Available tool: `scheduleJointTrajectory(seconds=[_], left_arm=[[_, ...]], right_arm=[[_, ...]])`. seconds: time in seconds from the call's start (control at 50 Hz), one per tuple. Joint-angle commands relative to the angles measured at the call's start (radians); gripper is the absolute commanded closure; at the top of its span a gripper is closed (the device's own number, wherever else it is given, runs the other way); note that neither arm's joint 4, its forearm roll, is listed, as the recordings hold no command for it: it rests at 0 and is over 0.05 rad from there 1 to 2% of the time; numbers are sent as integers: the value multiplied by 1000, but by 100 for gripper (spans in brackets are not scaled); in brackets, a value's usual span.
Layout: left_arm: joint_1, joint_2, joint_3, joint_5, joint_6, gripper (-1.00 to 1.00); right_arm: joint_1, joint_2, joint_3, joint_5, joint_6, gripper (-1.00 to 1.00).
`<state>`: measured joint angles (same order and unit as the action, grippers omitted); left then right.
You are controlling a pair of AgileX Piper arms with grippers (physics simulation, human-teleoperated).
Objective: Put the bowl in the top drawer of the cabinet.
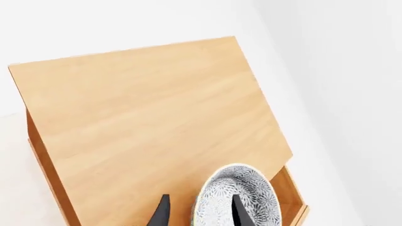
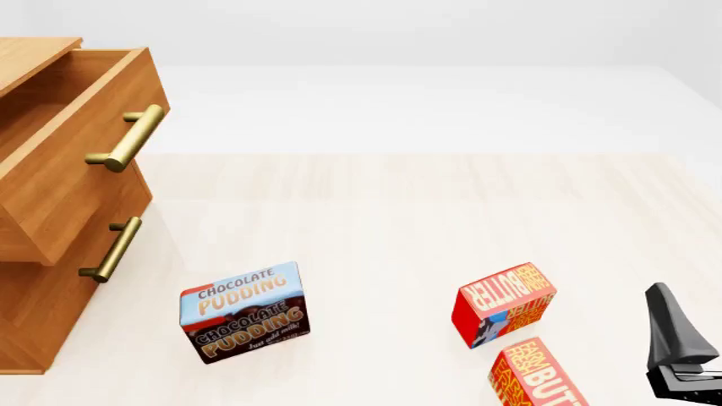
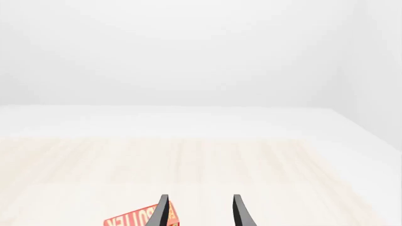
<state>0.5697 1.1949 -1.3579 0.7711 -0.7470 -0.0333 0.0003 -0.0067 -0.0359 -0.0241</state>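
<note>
While the top drawer (image 2: 70, 135) hangs pulled out: the bowl (image 1: 238, 197) shows only in the left wrist view, over the cabinet (image 1: 150, 122) top's edge by the open drawer.
Left gripper (image 1: 199, 212): fingers spread; one finger crosses the bowl; a grip cannot be told.
Right gripper (image 3: 199, 212): fingers apart, nothing between them, at 4 o'clock in the front view.
Pudding box (image 2: 243, 311): at 7 o'clock on the table (image 2: 384, 220).
Butter boxes (image 2: 505, 303): at 5 o'clock.

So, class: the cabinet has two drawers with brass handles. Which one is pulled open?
The top drawer. Its front juts out past the cabinet, so its hollow inside shows, while the lower drawer sits further back under it.
</note>
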Motion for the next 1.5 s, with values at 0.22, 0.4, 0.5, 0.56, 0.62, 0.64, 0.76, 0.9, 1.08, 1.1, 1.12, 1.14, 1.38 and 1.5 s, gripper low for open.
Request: scheduleJointTrajectory(seconds=[0.22,0.4,0.5,0.56,0.62,0.64,0.76,0.9,1.08,1.1,1.12,1.14,1.38,1.5], left_arm=[[-27,-42,-12,1,9,-100],[-60,-90,-16,38,-9,-100],[-60,-108,-24,37,-16,-100],[-70,-126,-44,51,-9,-100],[-70,-132,-57,40,-16,-100],[-70,-131,-62,38,-16,-100],[-87,-147,-67,47,-19,-100],[-111,-167,-80,60,-24,-100],[-164,-206,-44,67,-44,-100],[-168,-208,-43,69,-45,-100],[-173,-212,-41,71,-49,-100],[-181,-218,-34,72,-55,-100],[-259,-282,-18,105,-104,-100],[-297,-324,22,108,-132,-100]], right_arm=[[-5,0,0,-1,-1,-100],[-4,0,0,-3,0,-100],[-2,0,0,-4,0,-100],[-1,0,0,-5,0,-100],[1,0,0,-6,0,-100],[1,0,0,-7,1,-100],[4,0,0,-8,0,-100],[5,0,0,-8,0,-100],[7,0,0,-11,2,-100],[7,0,0,-11,2,-100],[8,0,0,-11,1,-100],[8,0,0,-11,1,-100],[11,0,0,-20,3,-100],[15,0,0,-27,6,-100]])
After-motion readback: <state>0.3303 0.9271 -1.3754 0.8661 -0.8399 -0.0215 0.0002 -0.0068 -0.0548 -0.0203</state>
